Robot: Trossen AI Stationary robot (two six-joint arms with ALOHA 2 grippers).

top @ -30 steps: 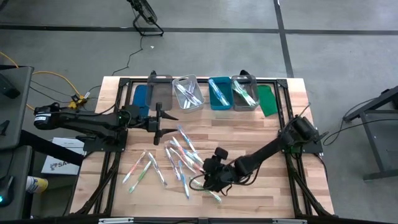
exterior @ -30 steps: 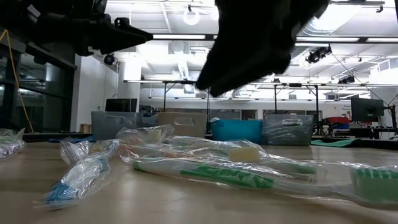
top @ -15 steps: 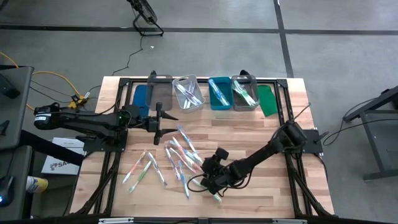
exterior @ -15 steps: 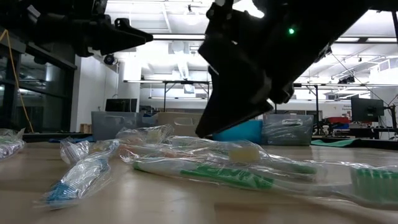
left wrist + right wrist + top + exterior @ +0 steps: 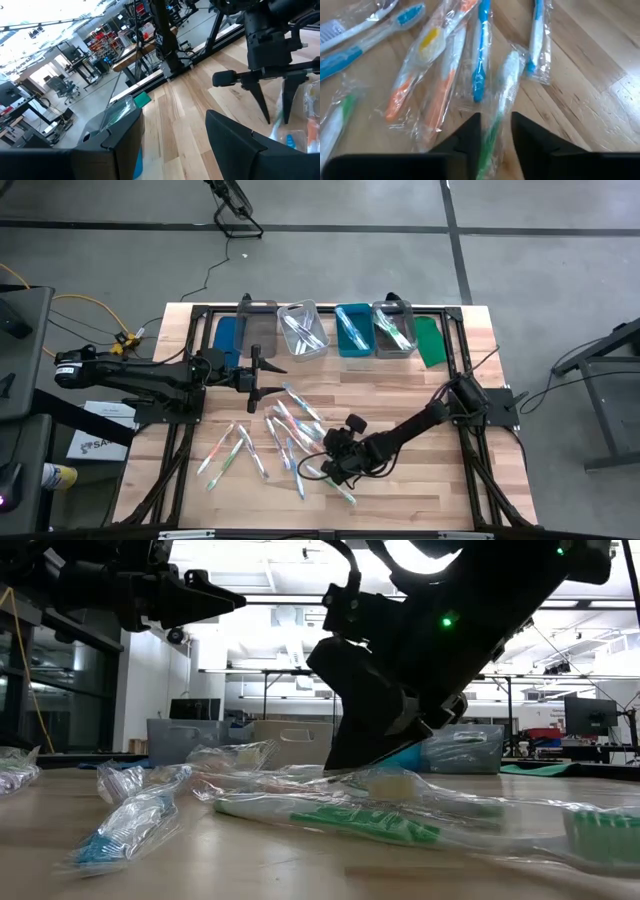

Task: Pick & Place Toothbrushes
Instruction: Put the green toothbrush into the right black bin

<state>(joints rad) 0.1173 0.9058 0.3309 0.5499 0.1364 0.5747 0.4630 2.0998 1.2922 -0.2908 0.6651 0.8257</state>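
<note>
About a dozen toothbrushes (image 5: pixel 285 430): you see them wrapped in clear film, strewn across the middle of the wooden table (image 5: pixel 400 385).
Green-handled toothbrush (image 5: pixel 495 120): it lies flat on the wood, its handle between your right gripper's two fingers.
Right gripper (image 5: pixel 492 137): lower and nearer the pile than a second ago, tips at the table; its jaws have narrowed onto the handle, though you cannot tell if the grip is complete.
Left gripper (image 5: pixel 262 375): unmoved since before, jaws spread and holding nothing, hanging above the far edge of the pile.
Bins (image 5: pixel 300 330): a row along the far edge, some with toothbrushes inside.
Room: grey floor (image 5: pixel 540 270) around the table; workshop racks and ceiling lights behind.
</note>
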